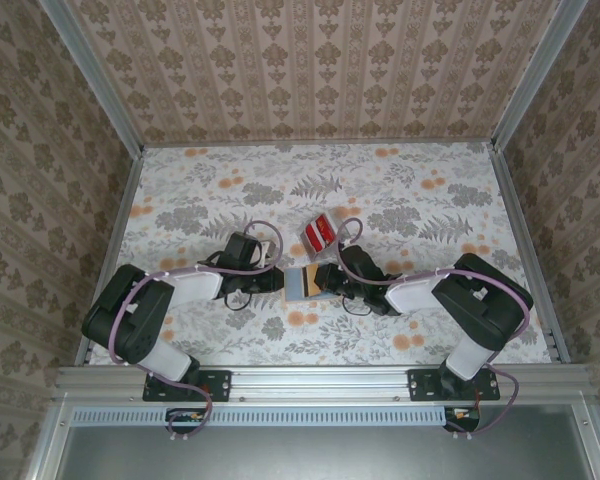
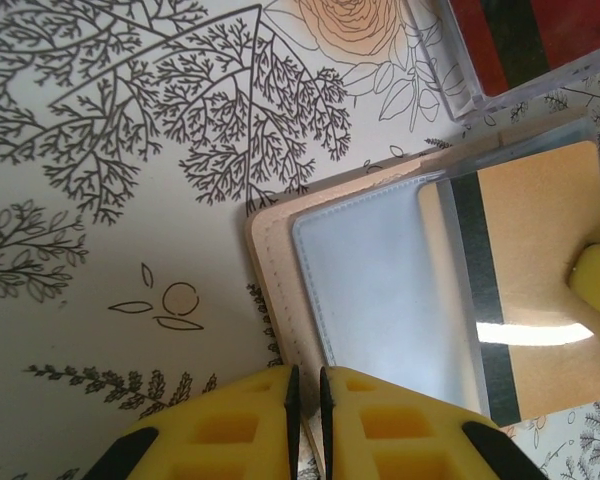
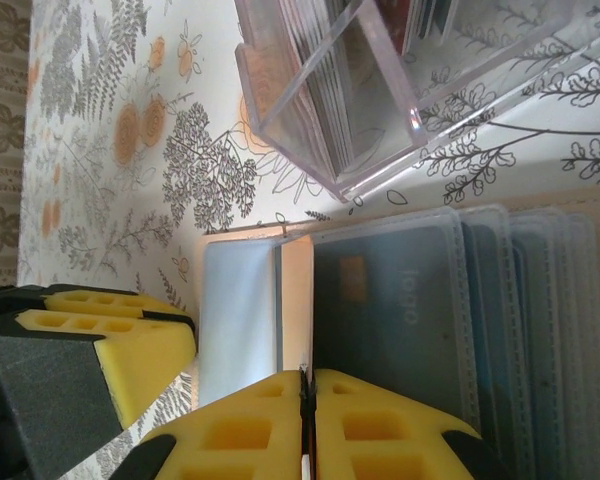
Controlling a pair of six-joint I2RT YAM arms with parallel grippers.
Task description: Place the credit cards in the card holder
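Card holder (image 1: pixel 295 284) open between arms. Left gripper (image 2: pixel 305 388) is at its edge; right gripper (image 3: pixel 308 388) clamps credit card (image 2: pixel 545 230) half inside it. Black stripe (image 2: pixel 480 290) legible from left wrist and overhead.

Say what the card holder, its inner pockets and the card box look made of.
Card holder: tan leather-like cover, matte, stitched edge; possibly faux. Inner pockets: clear soft plastic, glossy, seamed borders. Card box: rigid transparent plastic, likely acrylic, bright edges.
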